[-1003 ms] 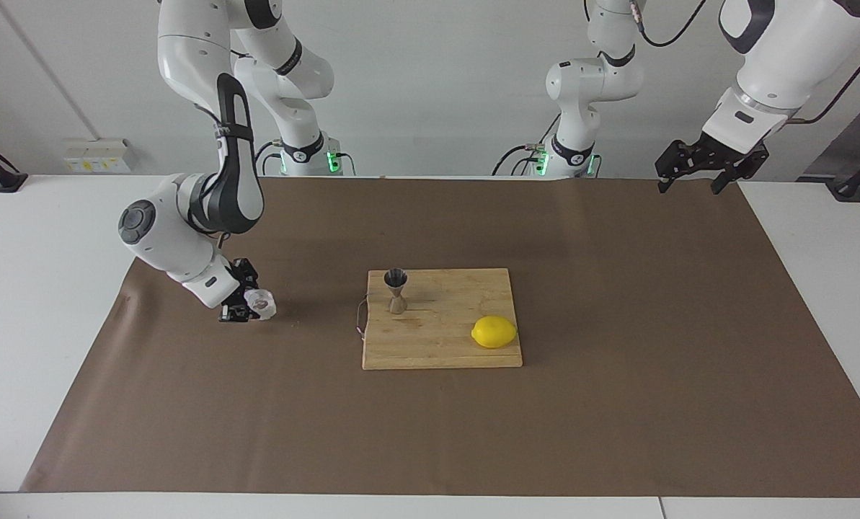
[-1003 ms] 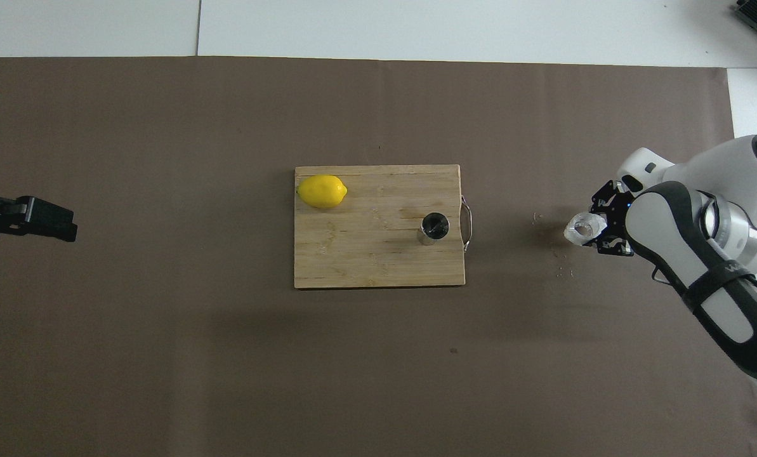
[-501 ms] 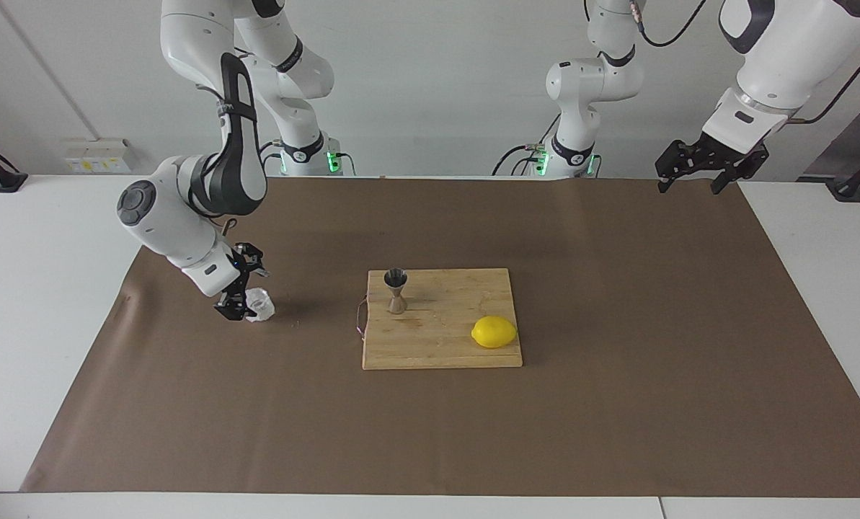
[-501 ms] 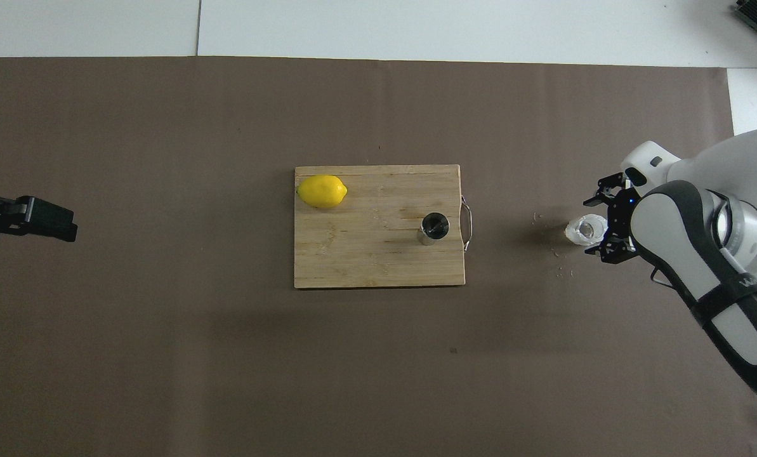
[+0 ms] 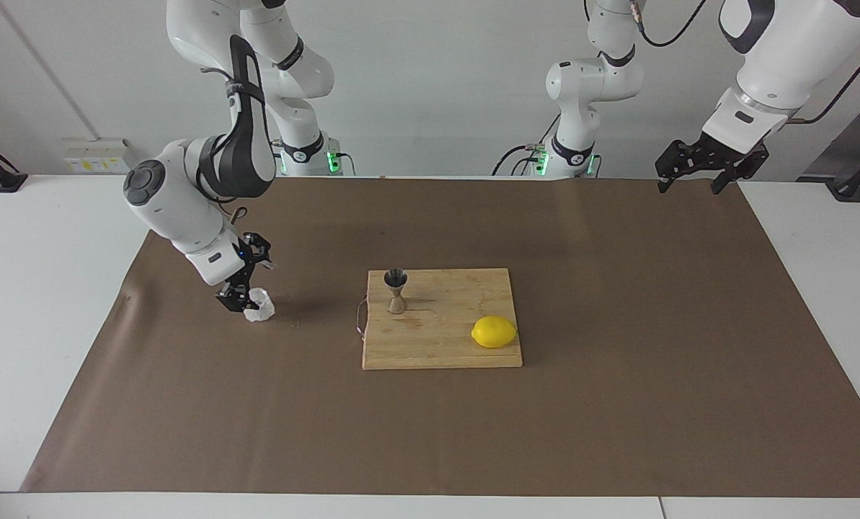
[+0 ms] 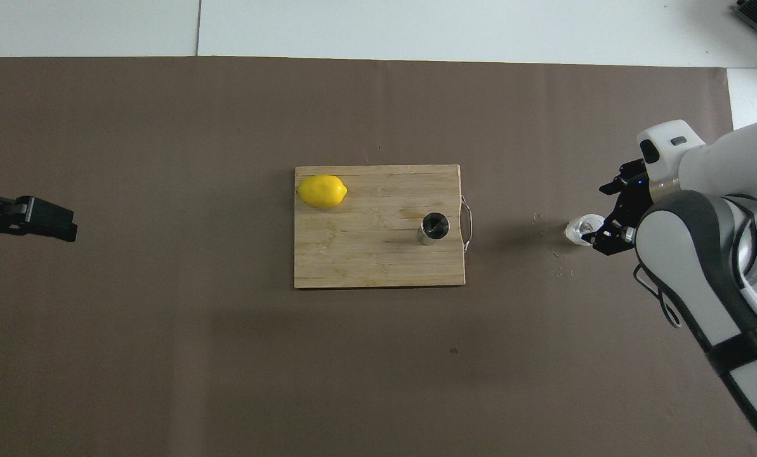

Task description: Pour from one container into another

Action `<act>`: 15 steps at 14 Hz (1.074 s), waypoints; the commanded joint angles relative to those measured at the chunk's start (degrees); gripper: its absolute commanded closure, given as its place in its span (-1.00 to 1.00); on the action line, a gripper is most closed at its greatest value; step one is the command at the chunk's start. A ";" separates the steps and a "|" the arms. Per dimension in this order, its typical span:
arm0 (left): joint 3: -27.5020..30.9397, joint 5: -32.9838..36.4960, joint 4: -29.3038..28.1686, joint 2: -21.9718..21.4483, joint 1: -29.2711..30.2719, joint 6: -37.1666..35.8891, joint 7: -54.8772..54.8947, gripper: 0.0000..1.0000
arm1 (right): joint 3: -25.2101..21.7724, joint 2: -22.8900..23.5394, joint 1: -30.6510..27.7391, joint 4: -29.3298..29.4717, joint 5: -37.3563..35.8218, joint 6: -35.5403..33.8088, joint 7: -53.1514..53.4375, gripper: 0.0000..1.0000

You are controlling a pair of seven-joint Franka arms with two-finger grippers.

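The clear faceted glass cup (image 5: 260,306) (image 6: 582,230) stands on the brown paper, beside the board toward the right arm's end of the table. My right gripper (image 5: 249,282) (image 6: 606,216) hangs open just above and beside it, holding nothing; its lower fingertip (image 5: 229,299) is close to the glass. The steel hourglass jigger (image 5: 396,290) (image 6: 434,227) stands upright on the wooden cutting board (image 5: 437,353) (image 6: 365,266), at the end nearest the glass. My left gripper (image 5: 690,184) (image 6: 61,225) waits open and raised over the left arm's end of the brown paper.
A yellow lemon (image 5: 494,331) (image 6: 322,191) lies on the board's corner farthest from the jigger. A wire handle (image 6: 468,222) sticks out of the board toward the glass. Small pale specks (image 6: 559,257) dot the paper near the glass.
My right gripper has opened and let go of the glass, which now rests on the paper. The gripper has lifted and drawn back from it. The left arm has not moved.
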 commanded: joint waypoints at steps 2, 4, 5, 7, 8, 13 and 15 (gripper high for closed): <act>0.12 -0.62 -1.63 -1.57 0.04 -0.12 -0.26 -1.00 | 0.57 -0.19 -0.46 5.34 -5.34 -3.52 11.68 -1.00; 0.12 -0.53 -1.63 -1.57 0.12 -0.12 -0.26 -1.00 | 1.01 -0.20 -0.11 8.68 -8.43 -7.20 17.99 -1.00; 0.12 -0.53 -1.63 -1.57 0.12 -0.12 -0.26 -1.00 | 1.10 -0.28 0.59 9.56 -8.61 -8.53 22.03 -1.00; 0.12 -0.62 -1.63 -1.57 0.12 -0.12 -0.26 -1.00 | 1.19 -0.28 0.68 11.06 -8.70 -8.63 28.46 -1.00; 0.12 -0.62 -1.63 -1.57 0.12 -0.12 -0.26 -1.00 | 1.19 -0.37 0.68 11.76 -8.61 -8.63 31.45 -1.00; 0.12 -0.62 -1.63 -1.57 0.12 -0.12 -0.26 -1.00 | 1.19 -4.84 0.68 13.44 -7.73 -14.76 53.39 -1.00; 0.12 -0.53 -1.63 -1.57 0.04 -0.12 -0.26 -1.00 | 1.10 -6.95 0.59 13.44 -7.65 -16.53 63.60 -1.00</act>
